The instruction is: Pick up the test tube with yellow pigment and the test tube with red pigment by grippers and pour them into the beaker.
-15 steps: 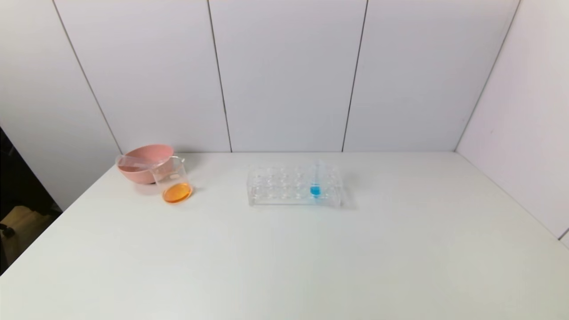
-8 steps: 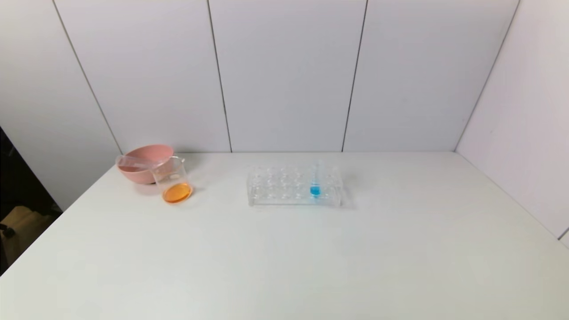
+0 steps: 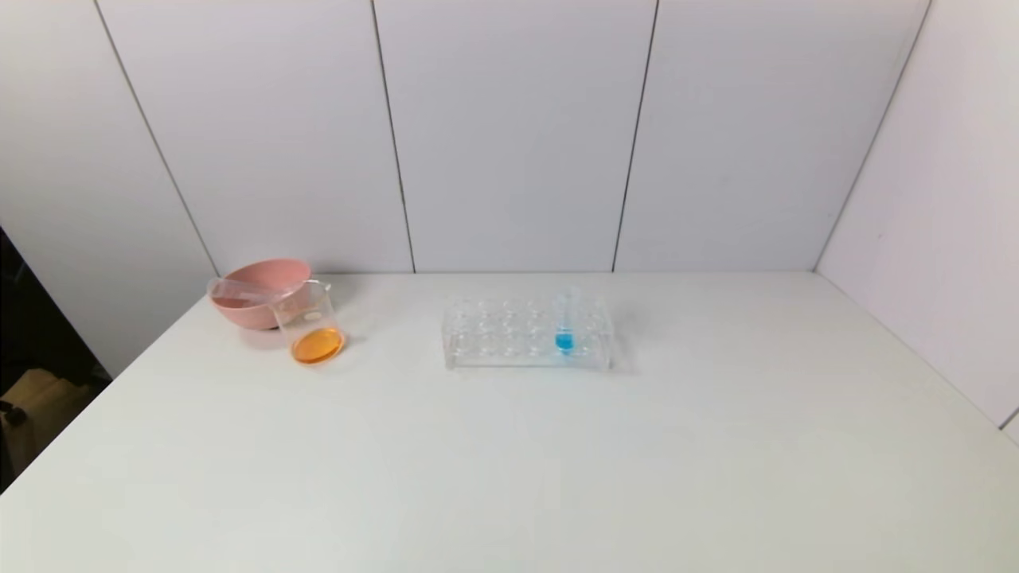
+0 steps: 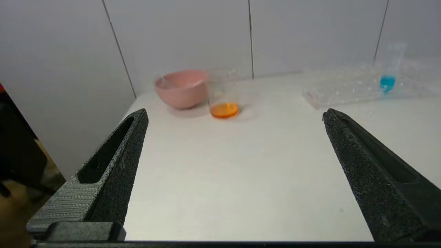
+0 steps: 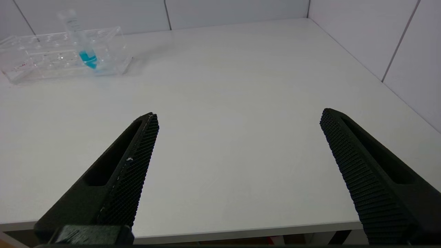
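Orange liquid lay in the bottom of the beaker [image 3: 312, 325], a small clear glass cylinder standing at the far left of the white table [image 3: 509, 461], touching the front of a smooth pink bowl [image 3: 256, 290]. Across that bowl's rim rested a slim clear tube [image 3: 239, 285], lying flat; whether it was the yellow or the red one could not be told, and no coloured liquid showed in it. Near the middle of the table stood a clear plastic rack [image 3: 527, 333] with rows of round holes, holding one upright tube of blue liquid [image 3: 564, 322]. The left gripper [image 4: 234, 115] hung back at the table's near edge, its two rough-grained black wedge fingers [image 4: 119, 162] spread wide with nothing between them, pointing toward the beaker and bowl. The right gripper [image 5: 237, 115] sat likewise at the near edge, well apart from the rack, its ribbed black fingers [image 5: 134, 162] also wide apart and empty.
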Available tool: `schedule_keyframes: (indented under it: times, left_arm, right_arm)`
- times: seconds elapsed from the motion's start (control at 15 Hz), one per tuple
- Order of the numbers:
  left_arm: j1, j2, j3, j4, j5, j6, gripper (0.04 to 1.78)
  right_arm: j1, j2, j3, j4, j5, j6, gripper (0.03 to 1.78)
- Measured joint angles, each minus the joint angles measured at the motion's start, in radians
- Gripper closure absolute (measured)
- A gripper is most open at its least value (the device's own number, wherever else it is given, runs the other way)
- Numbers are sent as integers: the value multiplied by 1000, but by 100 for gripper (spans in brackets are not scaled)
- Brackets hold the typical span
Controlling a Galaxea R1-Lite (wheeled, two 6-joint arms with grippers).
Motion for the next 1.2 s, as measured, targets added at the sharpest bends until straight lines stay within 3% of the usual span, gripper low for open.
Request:
schedule_keyframes:
  times: [0.2, 1.2]
  left_arm:
    - [0, -6, 59, 130, 57, -85, 4]
    - [0, -6, 76, 96, 81, -152, 4]
  right_arm:
    - [0, 0, 0, 0, 0, 0, 10]
    - [0, 0, 0, 0, 0, 1, 10]
